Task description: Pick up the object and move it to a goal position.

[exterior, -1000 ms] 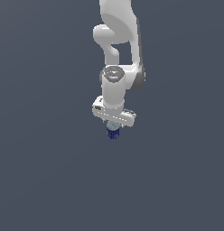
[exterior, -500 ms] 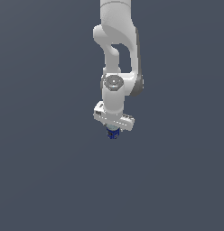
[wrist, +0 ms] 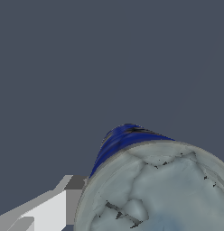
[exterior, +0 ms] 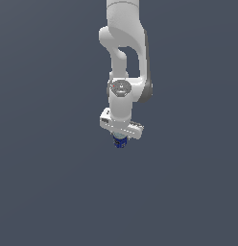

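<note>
Gripping is what the gripper point(exterior: 120, 142) seems to be doing: from where I am standing, the white bar of the hand is tilting down toward the exterior view's right, and the object point(exterior: 120, 142) is sitting tight beneath its middle, touching the underside. I cannot make out the fingers themselves in the exterior view, since they are too small and are hiding against the item, so how wide they are standing I cannot say exactly. The object is showing as a tiny dark blue thing with a paler bluish cap, much narrower than the bar above it.

Up close in the wrist view, the same object point(wrist: 154, 189) is filling much of the picture, its pale, cracked-looking rounded top facing the camera and a dark blue rim point(wrist: 125, 137) curving along its far edge. One white and grey finger point(wrist: 50, 210) is lying right beside it, apparently touching its side; the other finger is out of view.

Above the hand, the white Panda arm point(exterior: 124, 57) is rising nearly straight up and running out of the top of the exterior view.

All around, the plain grey-blue background point(exterior: 49, 182) is spreading out evenly, with open room on every side of the hand and beneath the object.
</note>
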